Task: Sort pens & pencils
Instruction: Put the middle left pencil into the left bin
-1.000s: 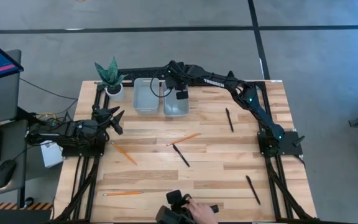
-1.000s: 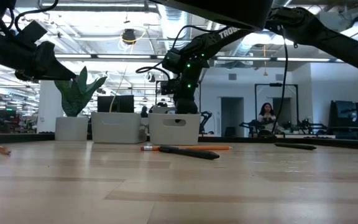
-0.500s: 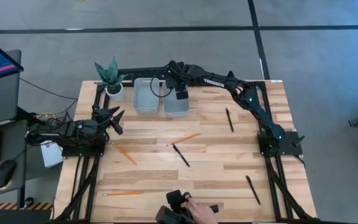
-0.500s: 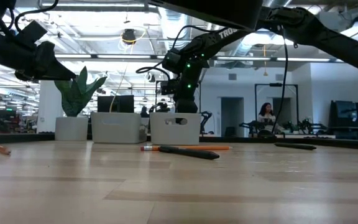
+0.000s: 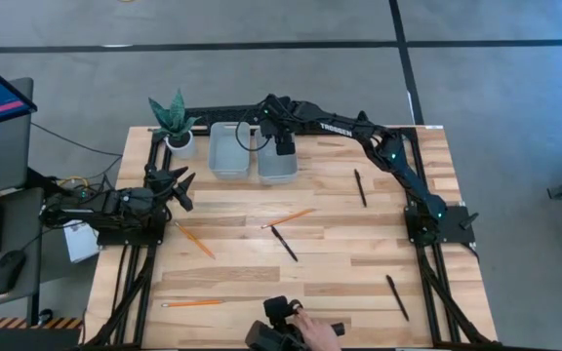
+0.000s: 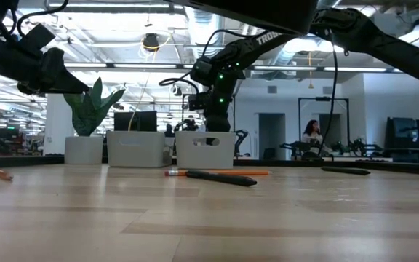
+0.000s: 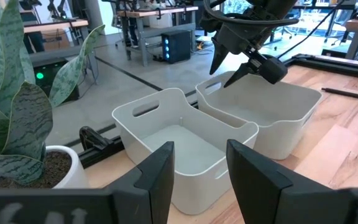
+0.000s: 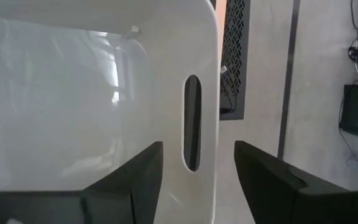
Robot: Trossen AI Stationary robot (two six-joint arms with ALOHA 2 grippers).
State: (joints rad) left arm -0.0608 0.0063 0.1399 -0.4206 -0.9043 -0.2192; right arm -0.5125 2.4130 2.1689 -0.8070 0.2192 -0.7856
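The right gripper (image 5: 282,148) hangs over the far end of the right bin (image 5: 277,166), jaws spread apart with nothing between them; in its own wrist view only the bin's white wall and handle slot show between the fingers (image 8: 129,180). My read is that this is the end of a drop into that bin, though what lies inside the bin cannot be made out. To finish well, the arm should lift straight up until its fingers are above the rim before it swings away, so it neither catches the wall nor shoves the bin against the left bin (image 5: 226,153) close beside it. On the table lie three pens (image 5: 284,244), (image 5: 360,187), (image 5: 397,297) and three pencils (image 5: 290,217), (image 5: 196,240), (image 5: 193,303). The middle pen lies just beside the middle pencil, their ends almost touching, so the next pick needs a grip placed well along one shaft, away from that meeting point, and across it. The left gripper (image 5: 177,185) waits at the table's left edge near the plant (image 5: 173,119), jaws partly open and empty.
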